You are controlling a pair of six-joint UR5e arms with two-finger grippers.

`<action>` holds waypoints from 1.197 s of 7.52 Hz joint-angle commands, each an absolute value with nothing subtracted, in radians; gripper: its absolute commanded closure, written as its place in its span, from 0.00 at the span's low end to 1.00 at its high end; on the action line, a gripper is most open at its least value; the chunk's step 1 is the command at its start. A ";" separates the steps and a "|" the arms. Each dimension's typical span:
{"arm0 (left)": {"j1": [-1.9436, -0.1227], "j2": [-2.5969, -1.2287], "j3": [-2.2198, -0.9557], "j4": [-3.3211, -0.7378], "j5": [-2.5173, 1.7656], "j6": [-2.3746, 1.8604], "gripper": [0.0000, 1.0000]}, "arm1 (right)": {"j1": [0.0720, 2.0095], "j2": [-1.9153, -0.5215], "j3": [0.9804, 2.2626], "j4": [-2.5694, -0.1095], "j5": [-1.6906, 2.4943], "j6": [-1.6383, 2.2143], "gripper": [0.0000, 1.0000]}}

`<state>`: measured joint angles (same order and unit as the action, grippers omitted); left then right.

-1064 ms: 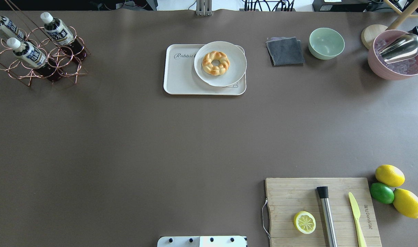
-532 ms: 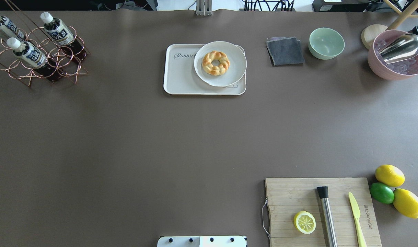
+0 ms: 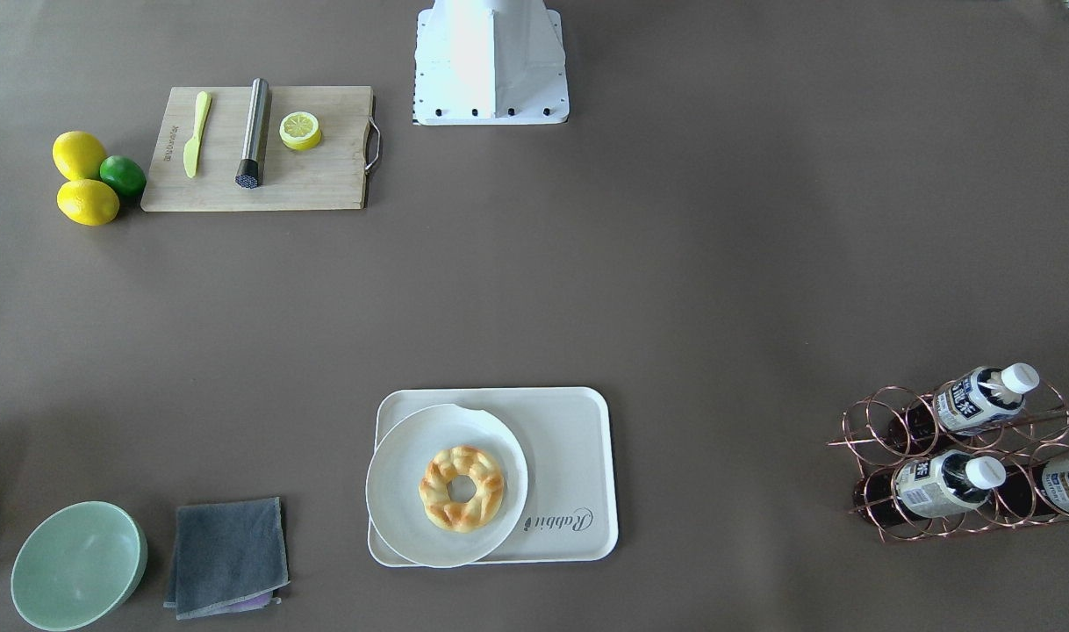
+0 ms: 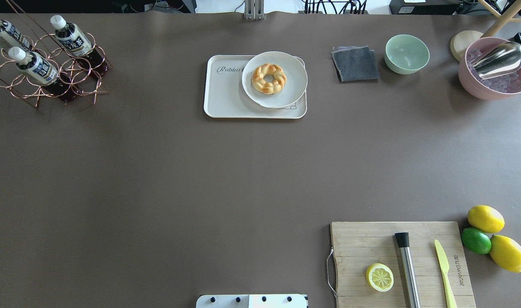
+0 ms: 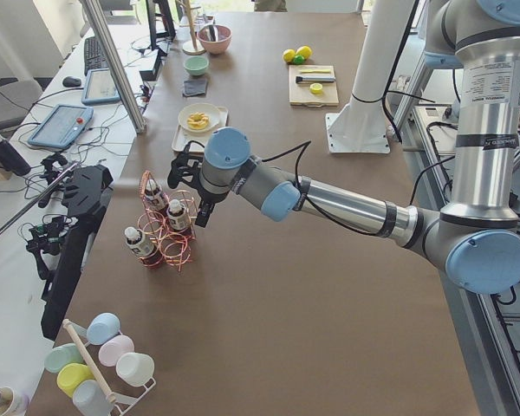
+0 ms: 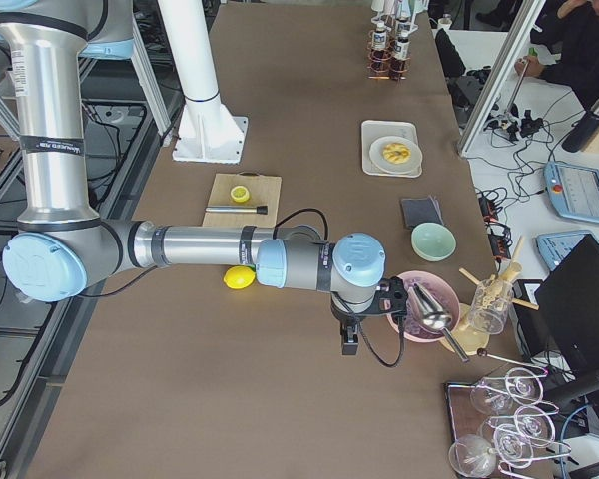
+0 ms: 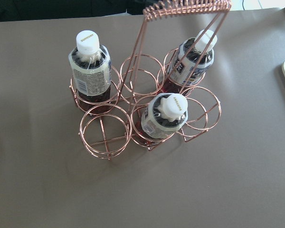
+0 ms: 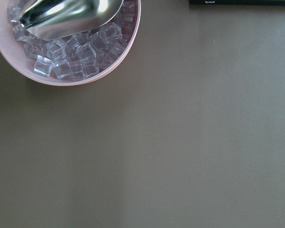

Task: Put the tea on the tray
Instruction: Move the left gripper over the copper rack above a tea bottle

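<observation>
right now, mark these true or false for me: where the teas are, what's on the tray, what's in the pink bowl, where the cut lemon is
1. All three tea bottles stand in the copper wire rack. True.
2. The tray has nothing on it. False: a round plate carrying a braided ring bread sits on it, over its edge at one end.
3. The pink bowl holds ice cubes and a metal scoop. True.
4. The half lemon lies on the tray. False: it lies on the wooden cutting board, far from the tray.
</observation>
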<state>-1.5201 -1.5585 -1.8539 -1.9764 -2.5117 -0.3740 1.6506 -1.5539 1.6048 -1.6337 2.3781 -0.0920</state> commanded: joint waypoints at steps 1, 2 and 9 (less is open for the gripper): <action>-1.470 -1.540 -1.877 -2.074 -2.502 -0.478 0.02 | 1.652 -1.554 1.606 -1.634 2.378 -0.092 0.00; -1.427 -1.540 -1.916 -2.075 -2.432 -0.591 0.02 | 1.652 -1.554 1.606 -1.634 2.378 -0.092 0.00; -1.175 -1.655 -2.014 -1.806 -2.099 -0.680 0.02 | 1.652 -1.568 1.608 -1.634 2.381 -0.094 0.00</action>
<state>-1.2330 -1.6237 -2.0103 -1.8993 -2.2160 -0.7321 1.6521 -1.5658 1.6072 -1.6337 2.3803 -0.0932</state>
